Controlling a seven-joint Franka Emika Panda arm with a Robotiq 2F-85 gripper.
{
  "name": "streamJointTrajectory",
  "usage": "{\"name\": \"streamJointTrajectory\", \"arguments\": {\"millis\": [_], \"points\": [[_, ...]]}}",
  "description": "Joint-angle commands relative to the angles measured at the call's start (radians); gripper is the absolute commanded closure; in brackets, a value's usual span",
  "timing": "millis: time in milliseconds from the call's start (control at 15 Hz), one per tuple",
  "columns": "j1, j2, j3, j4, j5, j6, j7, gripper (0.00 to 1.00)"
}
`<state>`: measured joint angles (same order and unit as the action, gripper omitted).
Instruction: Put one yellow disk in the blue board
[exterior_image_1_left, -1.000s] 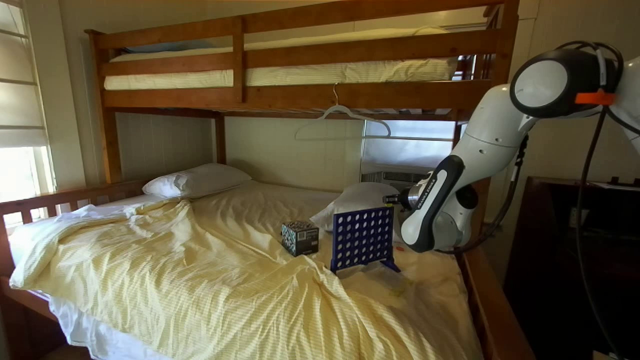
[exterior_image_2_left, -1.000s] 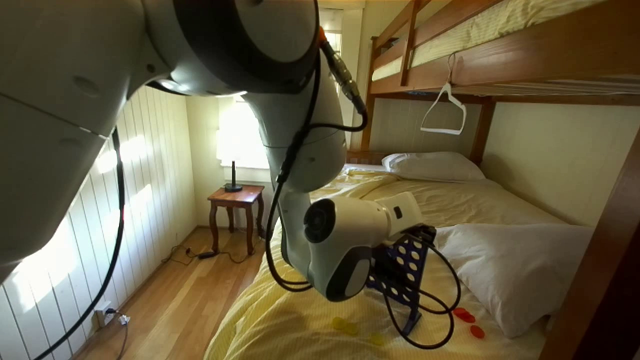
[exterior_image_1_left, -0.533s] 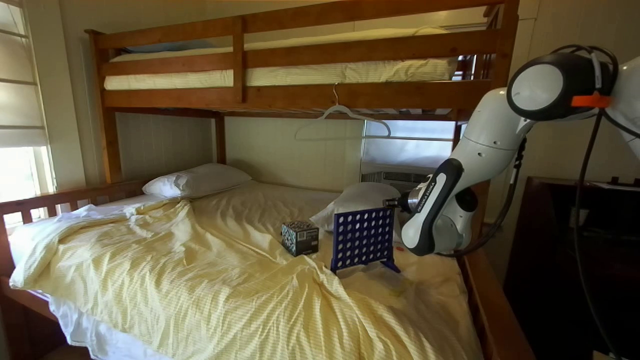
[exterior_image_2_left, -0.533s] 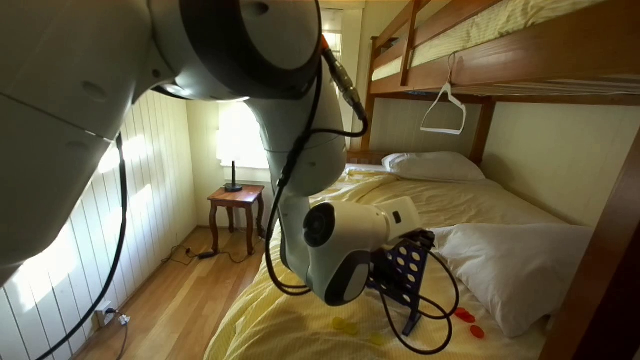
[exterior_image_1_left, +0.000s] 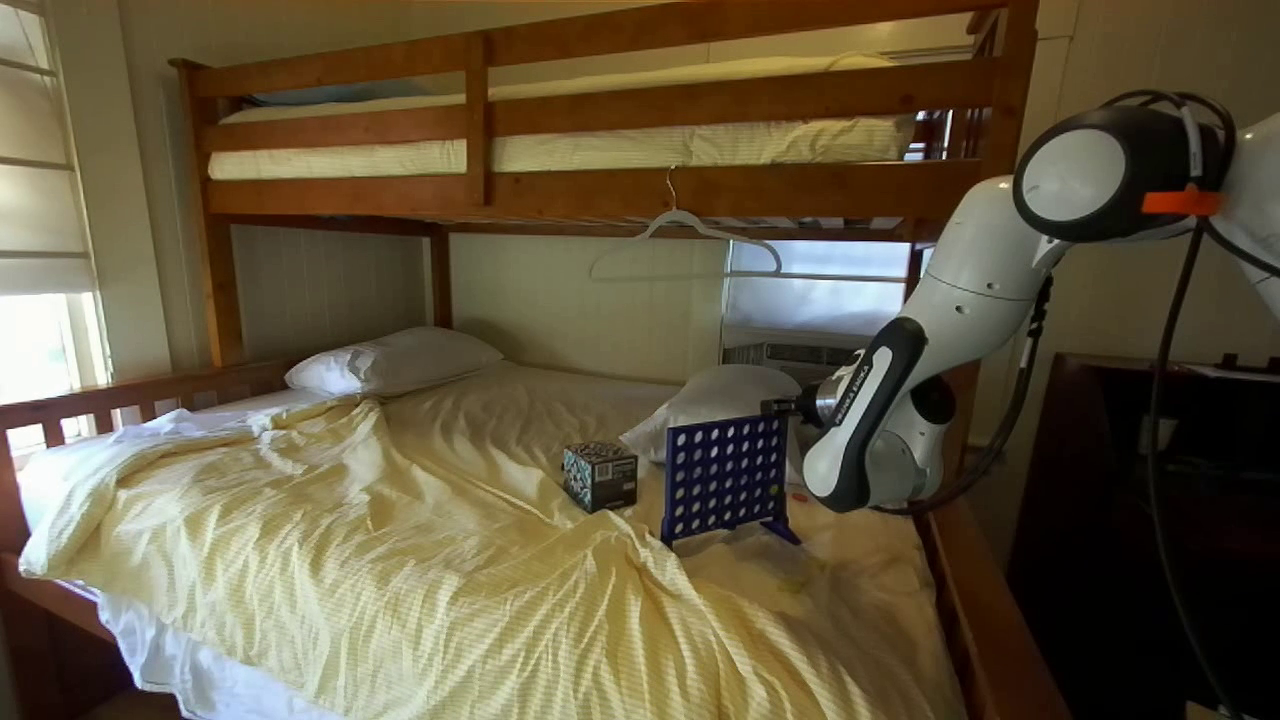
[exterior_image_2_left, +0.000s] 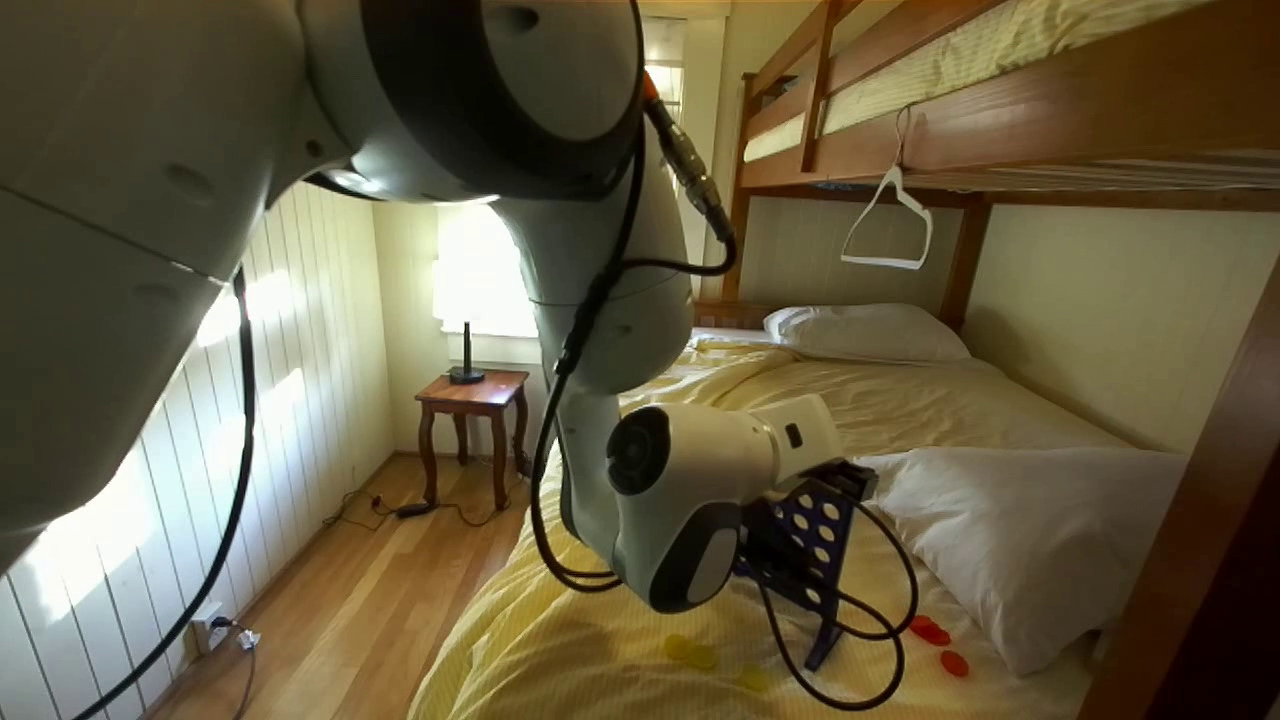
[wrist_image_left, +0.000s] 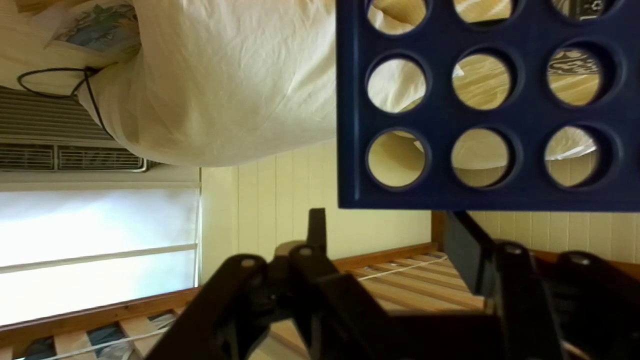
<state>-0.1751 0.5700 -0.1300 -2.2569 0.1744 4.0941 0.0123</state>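
Note:
The blue board (exterior_image_1_left: 727, 478) stands upright on the bed; it also shows in an exterior view (exterior_image_2_left: 812, 530), partly behind the arm, and in the wrist view (wrist_image_left: 442, 117). My gripper (exterior_image_1_left: 780, 407) is at the board's top right corner. In the wrist view, which is upside down, the gripper (wrist_image_left: 385, 225) has its fingers apart with nothing between them, one finger over the board's top edge. A small yellow disk (exterior_image_1_left: 777, 490) seems to show low in the board's end column. Several loose yellow disks (exterior_image_2_left: 690, 652) lie on the bed.
Red disks (exterior_image_2_left: 930, 630) lie on the bed near a white pillow (exterior_image_2_left: 1040, 540). A dark patterned box (exterior_image_1_left: 600, 477) stands beside the board. The upper bunk rail (exterior_image_1_left: 600, 190) with a hanger (exterior_image_1_left: 680, 218) is overhead. A cable loop (exterior_image_2_left: 905, 600) hangs from the wrist.
The arm has lowered slightly, then stopped. The gripper has opened. The yellow disk seen at its fingertips a second ago is no longer there, and a yellow spot appears low in the board.

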Motion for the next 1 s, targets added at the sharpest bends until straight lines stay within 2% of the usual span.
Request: {"name": "streamJointTrajectory", "arguments": {"millis": [0,67,467,667,933], "points": [[-0.006,0.002,0.0,0.002,-0.023,0.017,0.024,0.06],[-0.007,-0.002,0.0,-0.003,-0.025,0.021,0.026,0.0],[-0.007,-0.062,-0.006,-0.054,0.008,0.077,0.028,0.0],[-0.006,-0.118,-0.015,-0.09,0.039,0.009,0.015,0.0],[-0.005,-0.238,-0.038,-0.168,0.027,-0.154,-0.001,0.0]]}}
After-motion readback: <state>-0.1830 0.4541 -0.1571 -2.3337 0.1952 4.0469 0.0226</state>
